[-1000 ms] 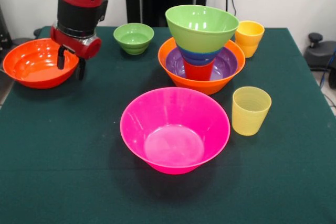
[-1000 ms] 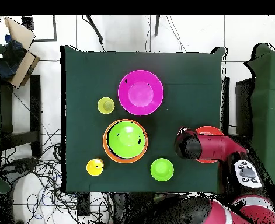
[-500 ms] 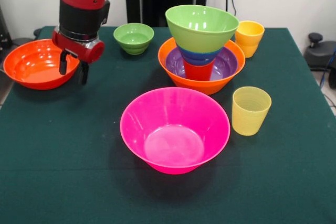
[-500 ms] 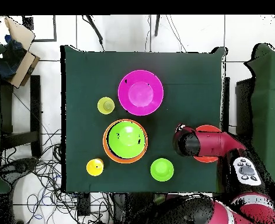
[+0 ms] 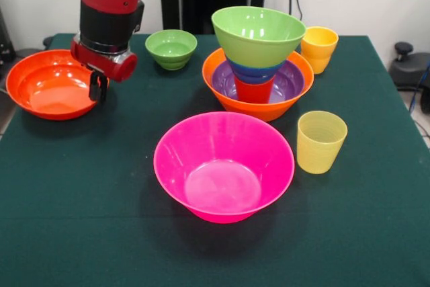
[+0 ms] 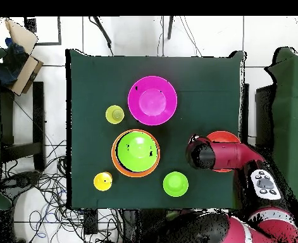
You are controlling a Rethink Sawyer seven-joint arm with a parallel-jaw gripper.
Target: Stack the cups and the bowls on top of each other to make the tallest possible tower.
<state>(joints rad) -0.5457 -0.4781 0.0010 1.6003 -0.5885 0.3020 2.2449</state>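
- Front view, upper left of the frame: the gripper (image 5: 98,89) hangs from the red and black arm (image 5: 111,5) at the right rim of the red-orange bowl (image 5: 47,84); the fingers look drawn together at that rim, but whether they clamp it cannot be told
- Overhead view, right of centre: the arm (image 6: 230,157) covers most of the red-orange bowl (image 6: 223,135), so only the bowl's upper arc and a thin lower sliver show
- Front view, upper centre: the tower (image 5: 258,62) stands on the large orange bowl (image 5: 265,108), which holds the shallow purple bowl (image 5: 291,80), an upright red-orange cup (image 5: 254,91), the small blue bowl (image 5: 254,72) and, on top, the medium green bowl (image 5: 259,35), upright
- Overhead view, centre: only the medium green bowl (image 6: 137,149) and the rim of the large orange bowl (image 6: 116,163) can be seen
- Front view, lower centre: the large pink bowl (image 5: 224,165) sits alone, upright and empty
- Right of the pink bowl: the paler yellow cup (image 5: 320,142), upright
- Just beside the tower, to its upper right: the deeper yellow cup (image 5: 318,49), upright
- Upper centre-left, between arm and tower: the small green bowl (image 5: 171,48), upright
- All rest on the dark green table (image 5: 80,186)
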